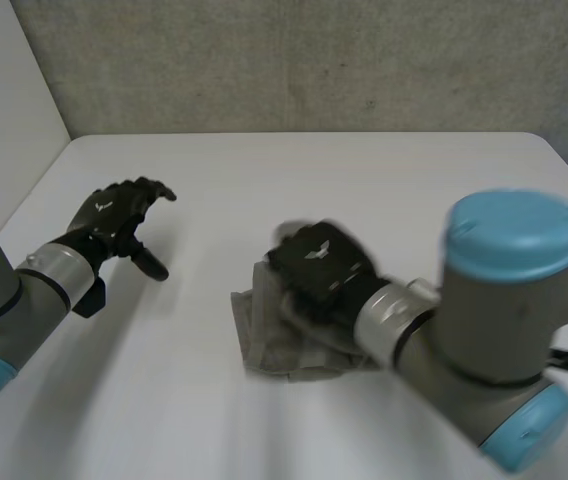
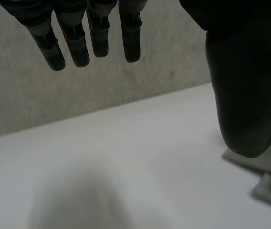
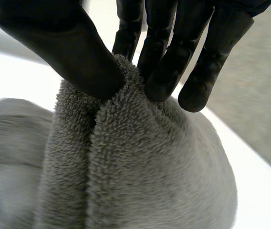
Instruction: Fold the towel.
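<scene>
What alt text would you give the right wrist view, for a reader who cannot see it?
The right hand pinches a raised fold of the grey towel between its thumb and fingers. The rest of the towel spreads below, over the white table.

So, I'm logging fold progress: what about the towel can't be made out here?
Head view: the right hand covers the middle of the towel, hiding its layers.
Right wrist view: the towel's outline runs off the edges.
Left wrist view: the right edge cuts off most of the towel.
</scene>
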Controlling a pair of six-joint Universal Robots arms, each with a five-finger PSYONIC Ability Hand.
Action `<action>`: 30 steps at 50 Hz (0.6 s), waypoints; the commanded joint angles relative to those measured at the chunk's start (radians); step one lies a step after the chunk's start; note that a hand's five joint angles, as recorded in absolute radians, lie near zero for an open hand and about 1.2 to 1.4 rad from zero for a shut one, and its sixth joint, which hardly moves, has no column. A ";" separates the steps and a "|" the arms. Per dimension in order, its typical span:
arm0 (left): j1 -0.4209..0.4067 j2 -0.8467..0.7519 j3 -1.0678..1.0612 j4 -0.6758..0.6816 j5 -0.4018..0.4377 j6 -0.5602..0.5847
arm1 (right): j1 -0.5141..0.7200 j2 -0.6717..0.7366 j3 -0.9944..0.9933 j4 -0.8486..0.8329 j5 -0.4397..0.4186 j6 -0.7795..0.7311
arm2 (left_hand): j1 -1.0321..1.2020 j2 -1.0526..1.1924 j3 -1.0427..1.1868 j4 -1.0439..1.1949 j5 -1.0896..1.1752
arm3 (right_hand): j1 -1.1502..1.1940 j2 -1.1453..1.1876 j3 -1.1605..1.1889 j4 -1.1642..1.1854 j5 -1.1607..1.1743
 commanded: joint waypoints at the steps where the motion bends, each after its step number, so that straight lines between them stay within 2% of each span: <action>1: -0.044 0.104 -0.026 0.002 -0.002 -0.008 | 0.070 0.076 -0.007 -0.001 0.029 -0.006 | -0.089 -0.064 -0.071 -0.074 -0.048 | 0.076 0.099 0.082 0.060 0.069; 3: -0.072 0.129 -0.023 -0.001 -0.003 -0.034 | 0.082 0.079 -0.007 -0.001 0.030 -0.001 | -0.089 -0.064 -0.071 -0.074 -0.048 | -0.089 -0.066 -0.083 -0.105 -0.097; 4: -0.072 0.129 -0.023 -0.001 -0.003 -0.034 | 0.082 0.079 -0.007 -0.001 0.030 -0.001 | -0.089 -0.064 -0.071 -0.074 -0.048 | -0.090 -0.067 -0.084 -0.107 -0.098; 5: -0.087 0.136 -0.019 -0.004 -0.005 -0.054 | 0.084 0.071 -0.007 -0.001 0.033 0.002 | -0.089 -0.064 -0.071 -0.074 -0.048 | -0.349 -0.326 -0.343 -0.365 -0.356; 6: -0.087 0.136 -0.019 -0.004 -0.005 -0.054 | 0.084 0.061 -0.007 0.002 0.035 0.005 | -0.089 -0.064 -0.071 -0.074 -0.048 | -0.723 -0.700 -0.717 -0.740 -0.731; 7: -0.101 0.144 -0.012 -0.005 -0.005 -0.078 | 0.084 0.061 -0.007 0.002 0.035 0.005 | -0.089 -0.064 -0.071 -0.074 -0.048 | -0.727 -0.704 -0.721 -0.744 -0.735; 8: -0.110 0.149 -0.008 -0.005 -0.006 -0.101 | 0.079 0.041 -0.006 0.006 0.041 0.006 | -0.089 -0.064 -0.071 -0.074 -0.048 | -1.026 -1.003 -1.021 -1.043 -1.034; 9: -0.110 0.149 -0.008 -0.005 -0.006 -0.101 | 0.079 0.041 -0.006 0.006 0.041 0.006 | -0.089 -0.064 -0.071 -0.074 -0.048 | -1.029 -1.006 -1.024 -1.046 -1.037; 10: -0.116 0.152 -0.003 -0.007 -0.008 -0.129 | 0.073 0.015 -0.003 0.014 0.052 0.008 | -0.089 -0.064 -0.071 -0.074 -0.048 | -1.145 -1.122 -1.140 -1.162 -1.153; 17: -0.151 0.139 0.014 -0.008 -0.011 -0.216 | 0.044 -0.080 0.023 0.028 0.144 0.026 | -0.086 -0.061 -0.068 -0.071 -0.045 | -1.145 -1.122 -1.140 -1.162 -1.153; 20: -0.185 0.126 0.027 -0.011 -0.017 -0.236 | 0.010 -0.093 0.028 0.029 0.152 0.032 | -0.086 -0.061 -0.068 -0.071 -0.045 | -1.145 -1.122 -1.140 -1.162 -1.153; 22: -0.205 0.104 0.035 -0.013 -0.025 -0.239 | -0.060 -0.119 0.043 0.037 0.147 0.043 | -0.086 -0.061 -0.068 -0.071 -0.045 | -1.145 -1.122 -1.140 -1.162 -1.153; 30: -0.331 -0.084 0.113 -0.076 -0.104 -0.241 | -0.166 -0.091 0.056 0.088 0.136 0.054 | -0.086 -0.061 -0.068 -0.071 -0.045 | -1.145 -1.122 -1.140 -1.162 -1.153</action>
